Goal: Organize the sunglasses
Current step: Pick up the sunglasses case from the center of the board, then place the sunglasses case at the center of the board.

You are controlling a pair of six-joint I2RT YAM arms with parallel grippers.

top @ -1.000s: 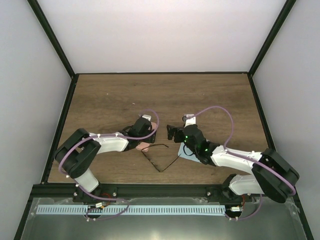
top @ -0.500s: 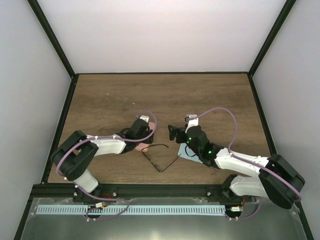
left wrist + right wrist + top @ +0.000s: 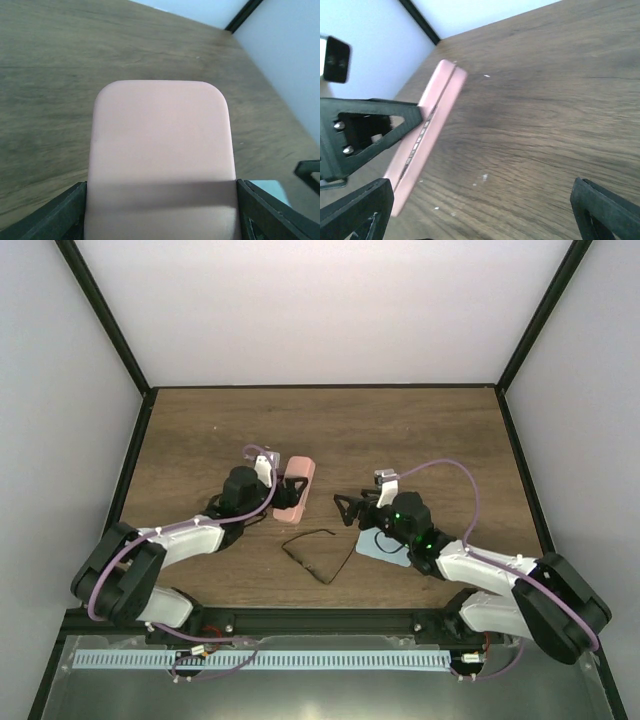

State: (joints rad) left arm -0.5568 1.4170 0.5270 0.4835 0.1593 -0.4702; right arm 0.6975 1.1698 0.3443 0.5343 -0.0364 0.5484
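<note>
Left pincer (image 3: 160,210) pinching pink case (image 3: 298,480) across width, tilted clear of desk (image 3: 400,430), seam edge toward right arm; likely presented for opening. Right pincer (image 3: 348,510) spread, empty, facing case. Sunglasses (image 3: 318,552) unfolded on desk between arms, untouched.

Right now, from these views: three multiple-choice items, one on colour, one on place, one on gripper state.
1. The case in the left gripper is: A. green B. black C. pink
2. The sunglasses lie: A. inside the case B. on the table between the arms C. in a gripper
3. The right gripper is: A. open, empty B. shut on the cloth C. shut on the sunglasses
Answers: C, the left wrist view shows a pink shell between the fingers; B, the top view shows the wire frame on the wood; A, its fingers stand wide apart with nothing between.
</note>
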